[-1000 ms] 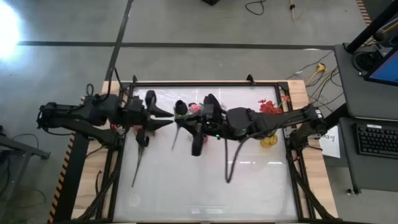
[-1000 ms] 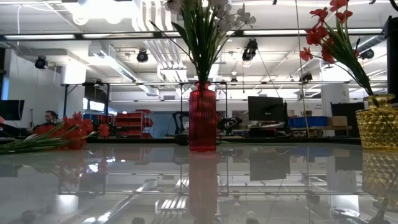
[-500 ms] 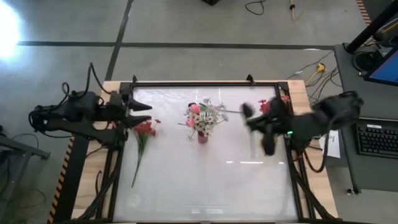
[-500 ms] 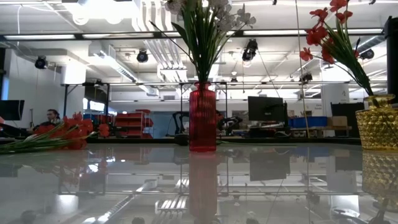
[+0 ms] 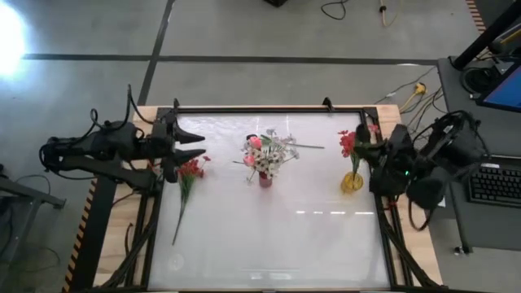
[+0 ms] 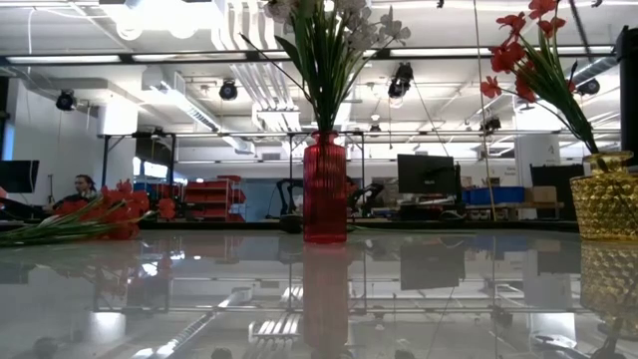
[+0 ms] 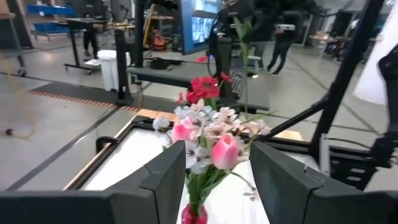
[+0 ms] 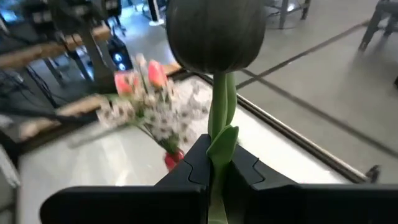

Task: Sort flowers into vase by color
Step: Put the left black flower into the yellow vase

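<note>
A red vase [image 5: 265, 178] [image 6: 325, 189] stands mid-table with pink rosebuds and white sprays [image 7: 211, 137] in it. A yellow vase [image 5: 352, 182] [image 6: 608, 194] near the right edge holds red blooms [image 5: 349, 143]. Another red bunch [image 5: 190, 169] [image 6: 95, 214] lies flat on the table's left part. My left gripper [image 5: 189, 143] [image 7: 217, 177] hovers open at the left edge, just beyond that bunch. My right gripper [image 5: 377, 159] [image 8: 217, 169] is at the right edge beside the yellow vase, shut on a single green-stemmed flower [image 8: 216, 37] whose bud looks dark. My right gripper pinches the flower's green stem [image 8: 219, 146] between its two fingers [image 8: 186, 167], some way below the bud. The fingers are about level and point toward the table's left, lying across the stem. The flower stands upright with the bud above the fingers; its lower end is hidden under the gripper.
Bare glossy table lies between the vases and along the near side [image 5: 269, 244]. A black frame [image 5: 269, 108] rims the table. A desk with a keyboard [image 5: 495, 181] stands beyond the right edge. A person [image 6: 80, 187] shows far off in the room.
My right gripper has swung from over the red vase at mid-table back to the right edge, beside the yellow vase. My left gripper, open throughout, has shifted only slightly at the left edge. The red vase's bouquet is now uncovered.
</note>
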Tool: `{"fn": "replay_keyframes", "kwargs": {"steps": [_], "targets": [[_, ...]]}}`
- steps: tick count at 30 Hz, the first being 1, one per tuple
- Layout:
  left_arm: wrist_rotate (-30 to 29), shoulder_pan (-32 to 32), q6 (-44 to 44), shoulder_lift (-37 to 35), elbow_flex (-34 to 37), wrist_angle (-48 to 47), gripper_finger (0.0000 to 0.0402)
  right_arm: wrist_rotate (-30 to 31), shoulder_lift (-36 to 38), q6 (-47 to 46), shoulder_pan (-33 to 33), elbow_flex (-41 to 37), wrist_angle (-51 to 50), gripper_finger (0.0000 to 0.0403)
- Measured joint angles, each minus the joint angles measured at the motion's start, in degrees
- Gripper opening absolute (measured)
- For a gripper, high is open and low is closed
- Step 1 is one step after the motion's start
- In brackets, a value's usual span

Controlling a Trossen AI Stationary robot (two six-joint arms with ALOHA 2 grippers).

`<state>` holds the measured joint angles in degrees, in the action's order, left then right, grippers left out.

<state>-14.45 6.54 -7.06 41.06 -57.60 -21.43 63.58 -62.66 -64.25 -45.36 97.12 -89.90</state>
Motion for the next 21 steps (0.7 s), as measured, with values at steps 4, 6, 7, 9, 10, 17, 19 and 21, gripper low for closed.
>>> {"fn": "replay_keyframes", "kwargs": {"steps": [4, 6, 7, 9, 10, 17, 19, 21], "targets": [[-0.2, 0.0, 0.5, 1.4, 0.0, 0.7, 0.0166, -1.0, 1.8, -0.9, 0.0, -5.9, 0.0, 0.0013], [-0.2, 0.0, 0.5, 1.9, -0.1, 0.9, 0.0166, -1.6, 3.2, -1.7, 0.0, -8.7, -0.1, 0.0013], [-0.2, 0.0, 0.6, 2.2, -0.3, 0.8, 0.0166, -1.9, 4.0, -1.8, 0.0, -10.1, -0.1, 0.0013], [-0.2, 0.0, 0.6, 2.7, -0.6, 1.0, 0.0166, -1.9, 5.4, -1.6, 0.0, -12.5, -0.2, 0.0013], [-0.2, 0.0, 0.6, 2.8, -0.7, 0.9, 0.0166, -1.9, 6.2, -1.1, 0.0, -13.7, -0.1, 0.0013], [-0.2, 0.0, 0.6, 3.4, -0.8, 1.5, 0.0166, -1.7, 10.3, -2.3, 0.0, -20.6, -0.1, 0.0013], [-0.2, 0.0, 0.6, 3.5, -0.8, 2.3, 0.0166, -0.3, 10.9, -3.3, 0.0, -22.4, -0.2, 0.0013], [-0.2, 0.0, 0.6, 3.5, -0.8, 2.7, 0.0166, 1.0, 11.1, -3.7, 0.0, -23.5, -0.2, 0.0013]]}}
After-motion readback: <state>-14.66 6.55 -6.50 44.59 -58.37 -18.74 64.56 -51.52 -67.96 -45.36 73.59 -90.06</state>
